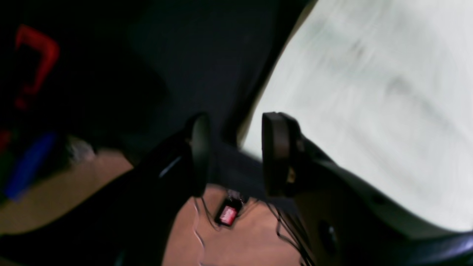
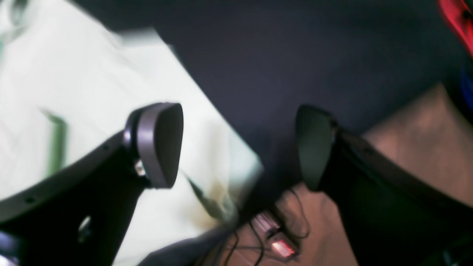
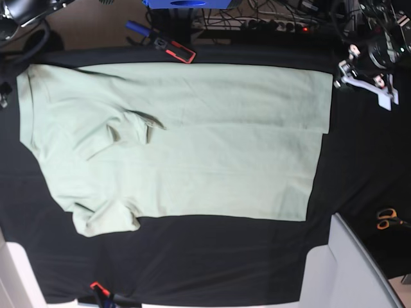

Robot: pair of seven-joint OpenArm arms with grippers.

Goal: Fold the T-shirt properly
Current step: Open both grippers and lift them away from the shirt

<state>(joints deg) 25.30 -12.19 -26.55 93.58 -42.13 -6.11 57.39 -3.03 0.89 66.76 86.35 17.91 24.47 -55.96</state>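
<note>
My T-shirt [image 3: 192, 141] lies spread across the black table cloth [image 3: 212, 263], filling the middle and left of the base view, one long side already folded in, a sleeve doubled over at centre left and another poking out at the lower left. Both my grippers are off it. My left gripper [image 1: 236, 151] shows its fingers apart with nothing between them, the shirt's pale edge running up the right half of that picture. My right gripper [image 2: 236, 147] stands wide open, equally empty, with a shirt corner [image 2: 244, 173] sitting in the gap below it.

What worries me: if I pinch only the top layer at that corner, the fold underneath will slide and the edges won't line up. Grab too deep and I take the cloth along, dragging the whole shirt. That loose lower-left sleeve could also bunch up if I fold over it.

Both wrist views are blurred, but they show my fingertips and roughly how near each hem is. The base view shows neither gripper clearly, yet only there can I see the full outline, the red-and-black tool [image 3: 174, 49] by the top edge, and the scissors [image 3: 386, 218] at far right.
</note>
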